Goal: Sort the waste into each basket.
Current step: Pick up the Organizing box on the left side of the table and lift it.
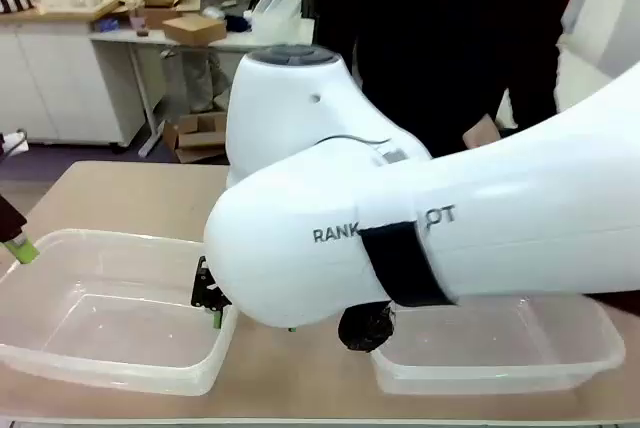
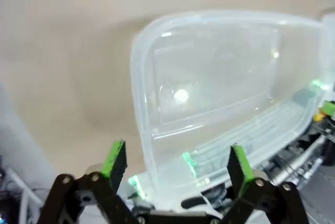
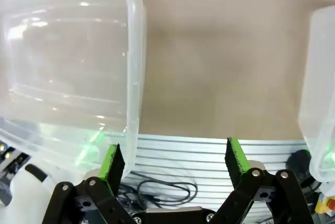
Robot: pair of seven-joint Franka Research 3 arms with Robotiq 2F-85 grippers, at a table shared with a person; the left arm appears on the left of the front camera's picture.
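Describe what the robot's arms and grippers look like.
The right arm is a bulky, rounded, glossy white shell with a black band around it and grey lettering that the band partly covers. The left gripper and right gripper match: black jointed linkages with visible bolts, tipped with bright green pads.

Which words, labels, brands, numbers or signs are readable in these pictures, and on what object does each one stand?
"RANK": dark letters on the white shell of the right arm, front view; no letter is legible before them.
"OT": on the same shell, just right of a black strap that covers the letters between.
Cardboard boxes on the far benches: any print is too small and blurred to read.
Both wrist views: no text.
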